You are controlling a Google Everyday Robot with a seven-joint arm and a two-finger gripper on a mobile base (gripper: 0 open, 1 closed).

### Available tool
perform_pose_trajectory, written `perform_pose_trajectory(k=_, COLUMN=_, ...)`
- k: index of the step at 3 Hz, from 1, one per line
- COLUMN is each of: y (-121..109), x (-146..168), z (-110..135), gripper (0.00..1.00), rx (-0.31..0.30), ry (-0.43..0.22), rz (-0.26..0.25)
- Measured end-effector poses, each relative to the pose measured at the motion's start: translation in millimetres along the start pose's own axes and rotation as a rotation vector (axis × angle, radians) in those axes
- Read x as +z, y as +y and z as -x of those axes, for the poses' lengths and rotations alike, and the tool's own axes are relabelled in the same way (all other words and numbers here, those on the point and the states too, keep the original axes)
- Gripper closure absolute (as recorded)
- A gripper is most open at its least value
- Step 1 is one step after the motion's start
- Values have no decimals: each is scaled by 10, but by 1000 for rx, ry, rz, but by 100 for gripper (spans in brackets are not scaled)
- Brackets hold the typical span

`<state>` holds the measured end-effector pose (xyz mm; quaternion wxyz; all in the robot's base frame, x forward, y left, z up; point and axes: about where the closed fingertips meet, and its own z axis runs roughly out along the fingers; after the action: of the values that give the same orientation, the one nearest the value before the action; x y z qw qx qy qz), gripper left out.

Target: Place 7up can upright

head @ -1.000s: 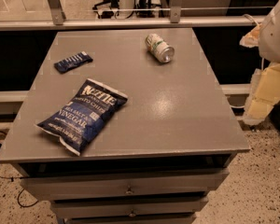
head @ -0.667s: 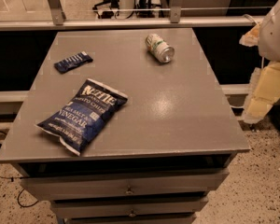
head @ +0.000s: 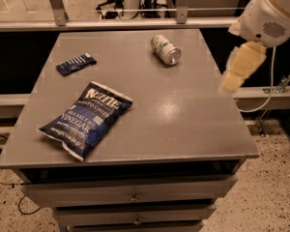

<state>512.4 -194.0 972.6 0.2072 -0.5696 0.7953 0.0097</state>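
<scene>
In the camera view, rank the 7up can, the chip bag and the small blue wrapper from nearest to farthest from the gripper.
The gripper hangs just past the right edge of the table.
1. 7up can, on its side, far right of the table.
2. Chip bag, front left.
3. Small blue wrapper, far left.

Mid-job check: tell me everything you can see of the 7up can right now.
The 7up can is a small metal drink can with a white and green label and a silver end facing near right. It lies on its side, not upright, on the grey table, toward the far edge and right of centre. Only the tabletop touches it. The hand hangs at the table's right edge, apart from the can.
</scene>
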Motion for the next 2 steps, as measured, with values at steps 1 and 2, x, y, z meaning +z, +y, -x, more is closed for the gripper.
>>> perform_pose_trajectory(k=1, y=-452, x=250, z=266, gripper=0, rx=107, ry=-96, rz=5)
perform_pose_trajectory(k=2, y=-753, x=472, z=689, gripper=0, rx=214, ry=-179, rz=1)
